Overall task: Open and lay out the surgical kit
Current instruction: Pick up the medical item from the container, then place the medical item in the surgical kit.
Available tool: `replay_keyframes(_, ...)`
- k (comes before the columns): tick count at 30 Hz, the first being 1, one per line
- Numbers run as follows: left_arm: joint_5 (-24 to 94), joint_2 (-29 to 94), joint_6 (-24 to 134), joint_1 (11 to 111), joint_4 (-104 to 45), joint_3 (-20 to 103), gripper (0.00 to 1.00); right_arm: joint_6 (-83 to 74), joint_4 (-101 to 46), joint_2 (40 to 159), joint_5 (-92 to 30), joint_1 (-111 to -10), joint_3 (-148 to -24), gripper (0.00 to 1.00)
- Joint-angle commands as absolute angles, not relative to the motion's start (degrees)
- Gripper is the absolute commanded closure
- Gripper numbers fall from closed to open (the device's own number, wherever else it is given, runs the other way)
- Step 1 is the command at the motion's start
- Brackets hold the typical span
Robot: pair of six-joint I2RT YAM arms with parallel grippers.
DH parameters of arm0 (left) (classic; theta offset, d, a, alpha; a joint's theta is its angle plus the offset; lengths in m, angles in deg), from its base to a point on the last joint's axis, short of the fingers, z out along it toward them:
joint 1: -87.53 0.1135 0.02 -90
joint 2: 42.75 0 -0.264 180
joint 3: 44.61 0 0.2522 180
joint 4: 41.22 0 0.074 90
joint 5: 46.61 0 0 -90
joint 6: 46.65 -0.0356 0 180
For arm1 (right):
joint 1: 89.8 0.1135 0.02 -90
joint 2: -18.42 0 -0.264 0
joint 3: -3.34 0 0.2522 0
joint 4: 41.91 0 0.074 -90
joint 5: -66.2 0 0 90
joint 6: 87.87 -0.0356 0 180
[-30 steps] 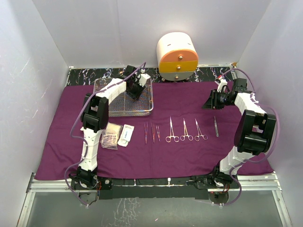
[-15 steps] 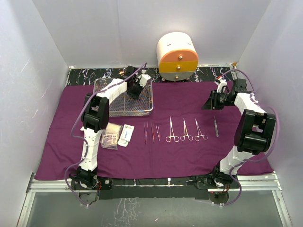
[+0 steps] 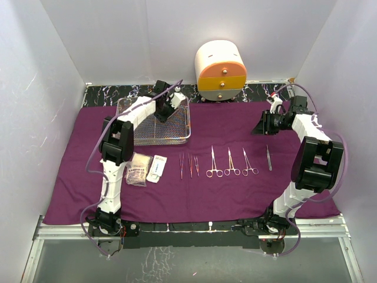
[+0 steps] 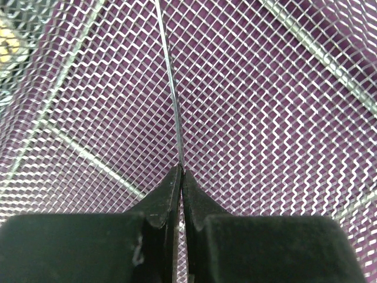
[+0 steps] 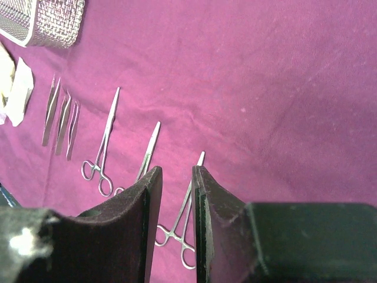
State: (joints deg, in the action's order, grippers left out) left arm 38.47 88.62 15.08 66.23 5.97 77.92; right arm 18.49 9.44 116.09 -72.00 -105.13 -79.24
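Note:
The purple cloth (image 3: pixel 235 127) is spread flat on the table. The silver wire-mesh tray (image 3: pixel 152 134) stands on its back left part. My left gripper (image 3: pixel 165 105) is over the tray, shut on a thin metal instrument (image 4: pixel 172 88) seen edge-on above the mesh (image 4: pixel 283 118). Three tweezers (image 3: pixel 189 165), three ring-handled forceps (image 3: pixel 231 163) and one scalpel handle (image 3: pixel 268 158) lie in a row on the cloth. A flat packet (image 3: pixel 156 168) and a gauze wad (image 3: pixel 138 170) lie left of them. My right gripper (image 3: pixel 261 125) hovers over the cloth, jaws slightly apart and empty (image 5: pixel 177 171).
The white-and-orange drawer cabinet (image 3: pixel 220 71) stands at the back beyond the cloth. White walls close in left, right and behind. In the right wrist view the forceps (image 5: pixel 101 147), the tray corner (image 5: pixel 53 20) and the packets (image 5: pixel 17 88) show.
My left gripper has closed on the thin instrument. The right arm has hardly moved.

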Motion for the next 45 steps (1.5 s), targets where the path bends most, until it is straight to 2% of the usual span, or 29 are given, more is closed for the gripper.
replay_keyframes(1, 39.0, 78.4, 10.3, 66.8, 8.9, 78.4, 1.0, 20.5, 9.6, 115.0, -74.4, -103.8, -83.9, 0.75)
replay_keyframes(11, 27.0, 67.8, 1.8, 66.8, 14.3, 75.8, 1.0, 20.4, 8.8, 113.3, -77.5, -97.3, -89.3, 0.72)
replay_keyframes(21, 13.8, 56.4, -11.3, 64.4, 14.4, 68.1, 1.0, 16.6, 5.8, 111.5, -82.1, -90.1, -94.1, 0.57)
replay_keyframes(30, 23.1, 53.9, -29.6, 58.2, 18.6, 68.1, 1.0, 7.3, 1.6, 111.9, -87.6, -86.1, -96.0, 0.49)
replay_keyframes(35, 28.7, 48.6, -40.6, 54.0, 10.6, 60.6, 1.0, 3.3, -0.2, 112.7, -89.2, -83.3, -96.4, 0.47)
replay_keyframes(40, 30.6, 43.2, -48.1, 50.9, 0.2, 51.8, 1.0, 2.0, 0.3, 113.7, -90.6, -80.0, -95.8, 0.45)
replay_keyframes(45, 30.3, 41.0, -51.6, 48.7, -5.4, 48.1, 1.0, 2.3, 1.7, 115.8, -90.3, -76.4, -96.6, 0.44)
